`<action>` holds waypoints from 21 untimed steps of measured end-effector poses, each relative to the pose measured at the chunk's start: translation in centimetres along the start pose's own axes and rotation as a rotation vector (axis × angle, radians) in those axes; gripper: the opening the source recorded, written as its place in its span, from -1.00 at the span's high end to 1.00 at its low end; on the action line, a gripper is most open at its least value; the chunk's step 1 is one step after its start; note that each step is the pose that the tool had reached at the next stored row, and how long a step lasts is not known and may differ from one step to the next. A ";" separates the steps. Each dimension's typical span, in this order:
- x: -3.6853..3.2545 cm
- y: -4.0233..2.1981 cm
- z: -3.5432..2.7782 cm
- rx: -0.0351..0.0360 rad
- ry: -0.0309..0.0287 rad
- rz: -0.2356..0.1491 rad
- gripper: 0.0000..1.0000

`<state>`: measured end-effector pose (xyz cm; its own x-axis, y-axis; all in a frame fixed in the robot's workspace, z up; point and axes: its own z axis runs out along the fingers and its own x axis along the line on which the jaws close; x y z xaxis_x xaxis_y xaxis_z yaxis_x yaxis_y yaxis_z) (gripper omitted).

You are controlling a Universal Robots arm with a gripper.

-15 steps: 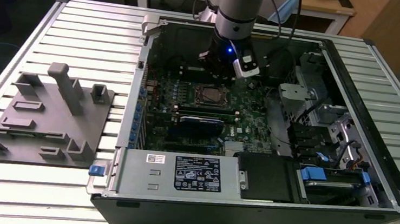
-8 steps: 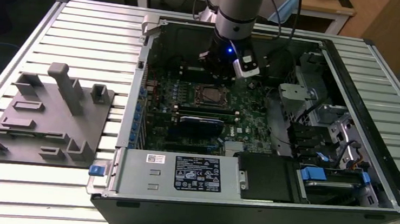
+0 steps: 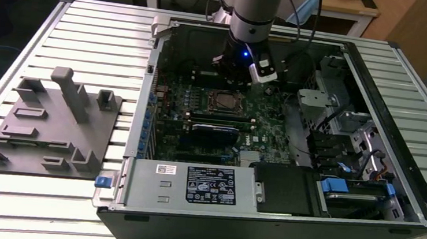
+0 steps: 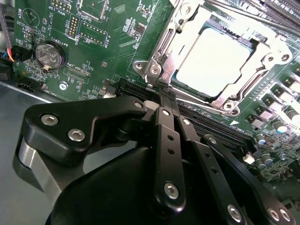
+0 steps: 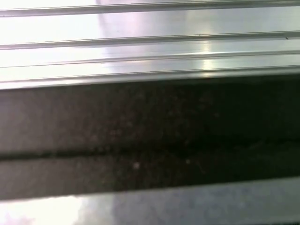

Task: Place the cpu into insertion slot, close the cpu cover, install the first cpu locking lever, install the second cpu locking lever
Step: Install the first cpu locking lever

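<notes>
The cpu (image 4: 212,62) lies flat in the insertion slot (image 3: 223,100) near the middle of the green board (image 4: 108,42), with the cpu cover (image 4: 185,28) lying down around it, so seating looks done. The gripper (image 4: 161,89) sits at the frame's 7 o'clock corner, fingers pressed together holding nothing, probably working a lever (image 4: 197,101) there. White board lettering is too small to read

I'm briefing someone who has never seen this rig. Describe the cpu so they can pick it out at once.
Start at the open computer case on the slatted table, then find the green motherboard inside. Near its middle, just below the gripper, sits the square socket; the cpu lies in it, under the silvery cpu cover. Its flat, pale, plain metal face sets it apart from the dark slots alongside.
</notes>
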<state>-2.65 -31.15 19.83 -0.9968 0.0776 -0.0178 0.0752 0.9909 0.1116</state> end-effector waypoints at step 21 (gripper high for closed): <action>-0.02 0.01 -0.09 0.0195 -0.0013 -0.001 0.79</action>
<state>-2.64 -31.15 19.92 -0.9968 0.0772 -0.0192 0.0752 0.9929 0.0922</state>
